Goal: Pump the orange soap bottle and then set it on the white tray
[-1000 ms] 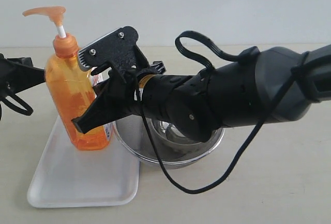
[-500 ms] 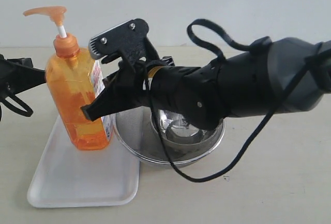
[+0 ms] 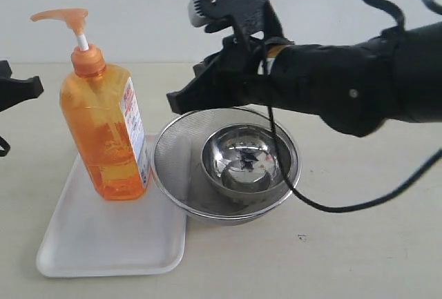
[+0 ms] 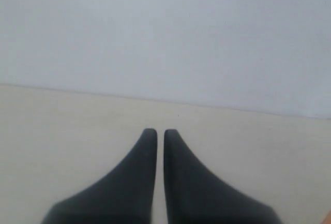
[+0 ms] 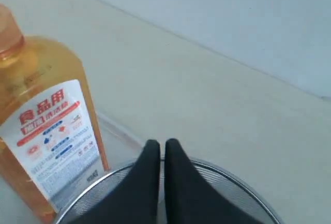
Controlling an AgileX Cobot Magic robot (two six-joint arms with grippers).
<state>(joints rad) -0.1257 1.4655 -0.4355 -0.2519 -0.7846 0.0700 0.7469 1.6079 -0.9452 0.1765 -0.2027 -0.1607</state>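
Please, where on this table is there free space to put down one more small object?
Free: the near half of the flat white tray, in front of the tall orange soap bottle; the beige table in front of and right of the round steel mesh bowl. Crowded: the gap between bottle and bowl, with the shut right gripper hanging nearby.

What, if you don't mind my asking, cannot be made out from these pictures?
- Left gripper: in the exterior view, mostly cut off by the left edge.
- Orange soap bottle: in the right wrist view, the pump head is cut off by the frame edge.
- White tray: in the exterior view, the far edge is partly hidden behind the bottle and the mesh bowl.
- Label text: in the exterior view, too small to read.
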